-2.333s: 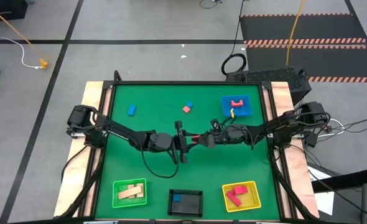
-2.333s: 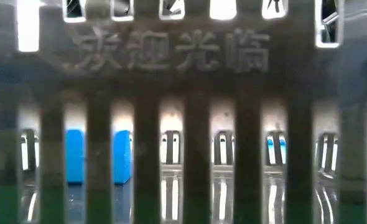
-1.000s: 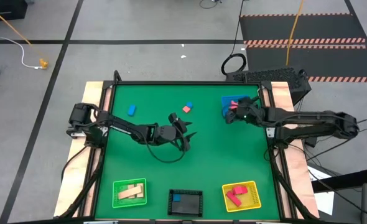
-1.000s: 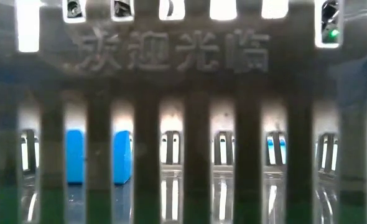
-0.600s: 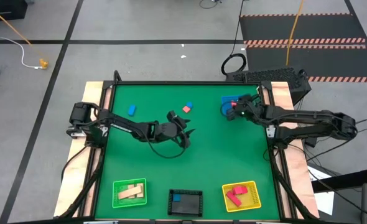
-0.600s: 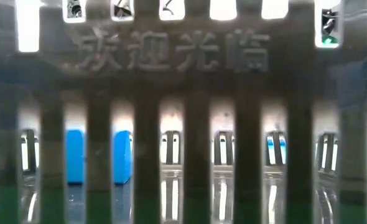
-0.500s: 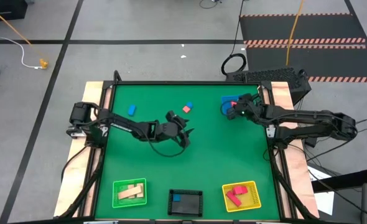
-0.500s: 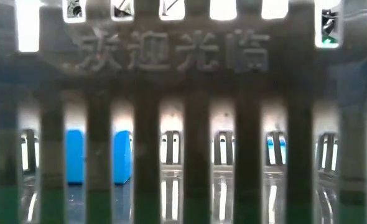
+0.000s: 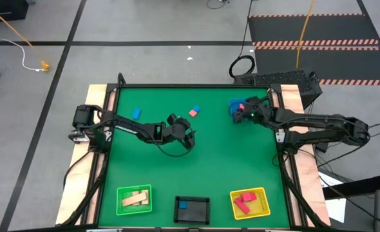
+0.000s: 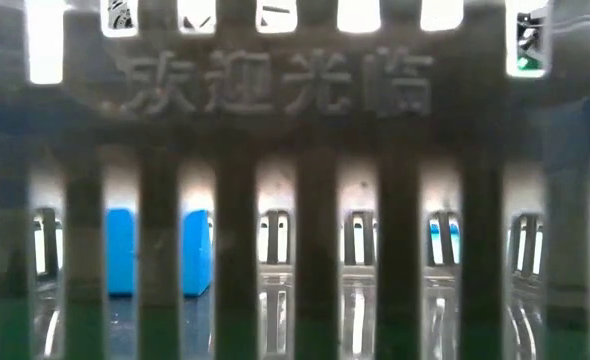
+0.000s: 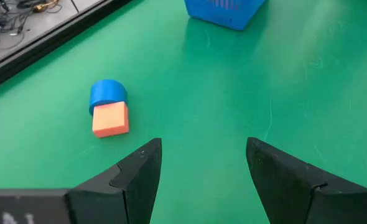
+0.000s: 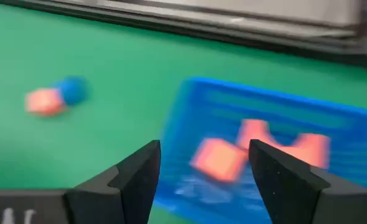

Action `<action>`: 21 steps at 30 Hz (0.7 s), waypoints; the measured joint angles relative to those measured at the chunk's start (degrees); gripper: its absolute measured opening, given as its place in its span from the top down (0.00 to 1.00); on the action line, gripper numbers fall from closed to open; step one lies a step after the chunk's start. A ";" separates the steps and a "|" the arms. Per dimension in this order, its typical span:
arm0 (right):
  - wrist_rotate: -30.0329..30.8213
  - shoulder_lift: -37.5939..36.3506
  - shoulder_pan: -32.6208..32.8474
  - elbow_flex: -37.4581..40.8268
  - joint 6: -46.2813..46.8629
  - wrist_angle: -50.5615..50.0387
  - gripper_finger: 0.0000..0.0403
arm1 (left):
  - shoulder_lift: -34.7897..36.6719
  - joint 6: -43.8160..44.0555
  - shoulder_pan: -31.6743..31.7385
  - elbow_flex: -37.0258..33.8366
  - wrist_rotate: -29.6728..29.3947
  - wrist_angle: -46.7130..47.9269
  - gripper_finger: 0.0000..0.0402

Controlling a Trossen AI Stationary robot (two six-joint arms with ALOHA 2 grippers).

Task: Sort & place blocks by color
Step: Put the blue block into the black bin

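Observation:
A pink block [image 11: 111, 118] lies flat on the green mat, touching a blue round block [image 11: 107, 93]; the pair shows in the high view too [image 9: 193, 111]. Another blue block [image 9: 136, 113] lies toward the far left. My left gripper [image 9: 187, 133] [image 11: 202, 162] is open, just short of the pink block on its near side. My right gripper [image 9: 240, 113] [image 12: 205, 162] is open above the flat blue tray [image 12: 264, 112], which holds two pink blocks [image 12: 218, 158] [image 12: 283, 143].
Along the near edge stand a green mesh tray [image 9: 122, 192] with tan blocks, a black mesh tray [image 9: 177, 209] with a blue block, and a yellow mesh tray [image 9: 265, 201] with red blocks. The black tray's mesh [image 10: 305, 180] fills the low view. Open mat lies mid-table.
My left gripper has moved a little toward the far edge, closer to the pink and blue pair. My right gripper has edged toward the far edge over the blue tray. A pink block has moved from between my grippers into the blue tray.

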State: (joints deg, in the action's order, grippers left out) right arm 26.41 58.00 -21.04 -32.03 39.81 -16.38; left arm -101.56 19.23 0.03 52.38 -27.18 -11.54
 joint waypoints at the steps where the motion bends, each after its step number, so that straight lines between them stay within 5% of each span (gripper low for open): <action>1: -2.77 0.00 0.09 0.00 -0.10 2.70 0.41 | 0.00 0.02 -0.05 0.00 0.00 0.03 0.42; 4: -8.24 0.00 1.03 0.00 -0.18 12.54 0.42 | 0.00 0.04 -0.54 0.00 0.00 0.03 0.42; 10: -5.48 3.57 5.45 -0.04 -4.21 31.90 0.42 | 0.02 0.39 -2.71 0.00 0.09 1.36 0.42; 21: -5.22 24.69 7.76 -0.02 -5.01 53.59 0.42 | 7.68 5.39 -8.27 -0.01 1.69 14.48 0.42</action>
State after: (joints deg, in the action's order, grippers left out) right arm 21.19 82.69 -13.28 -32.06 34.80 37.21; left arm -93.88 24.62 -8.24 52.37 -25.49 2.95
